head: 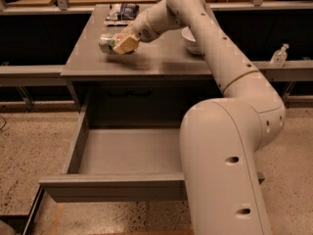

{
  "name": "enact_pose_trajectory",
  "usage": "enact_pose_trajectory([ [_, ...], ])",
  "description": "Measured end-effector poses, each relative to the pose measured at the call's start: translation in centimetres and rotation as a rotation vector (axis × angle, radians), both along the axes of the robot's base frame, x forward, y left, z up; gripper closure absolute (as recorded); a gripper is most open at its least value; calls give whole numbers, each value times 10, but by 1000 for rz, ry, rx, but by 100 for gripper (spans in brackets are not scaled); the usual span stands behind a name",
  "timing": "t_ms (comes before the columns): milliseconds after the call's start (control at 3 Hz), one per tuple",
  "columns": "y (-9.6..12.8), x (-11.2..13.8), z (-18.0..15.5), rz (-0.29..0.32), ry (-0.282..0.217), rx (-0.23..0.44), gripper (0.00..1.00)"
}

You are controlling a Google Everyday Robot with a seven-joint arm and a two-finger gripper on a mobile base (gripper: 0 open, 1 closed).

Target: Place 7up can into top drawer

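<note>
- In the lower middle of the view, the top drawer (pixel 126 152) stands pulled fully out from the cabinet. Its grey floor is bare, with nothing lodged inside.
- Above it, towards the left of the cabinet top (pixel 161 63), is the 7up can (pixel 108 42). It lies on its side with a silver end facing left, at or just over the surface; contact with the top cannot be confirmed.
- The gripper (pixel 120 44) is just right of the can's middle, with its tan fingers closed around the can body. The grasp looks secure.
- A dark snack packet (pixel 120 11) lies at the back of the top, behind the can and apart from it.
- A white bowl (pixel 189 37) sits further right, partly hidden by the arm (pixel 230 65).
- A small bottle (pixel 279 56) stands on a ledge at the far right, well apart from the work.
- Assessment: the drawer is open and the can is gripped, so those steps are done. Outstanding are the lift clear of the top, the carry forward and down over the drawer front, and the release onto the drawer floor.
</note>
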State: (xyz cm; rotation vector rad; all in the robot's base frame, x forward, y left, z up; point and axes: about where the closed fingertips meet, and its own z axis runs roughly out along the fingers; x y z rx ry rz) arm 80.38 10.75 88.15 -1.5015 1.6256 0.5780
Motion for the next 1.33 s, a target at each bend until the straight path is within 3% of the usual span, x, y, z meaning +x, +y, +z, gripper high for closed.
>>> enact_pose_trajectory([
  [333, -16, -44, 14, 96, -25, -67, 100],
  [667, -38, -102, 25, 257, -31, -73, 100],
  [1000, -66, -161, 22, 385, 35, -85, 100],
  [1333, -99, -211, 12, 388, 135, -56, 100],
])
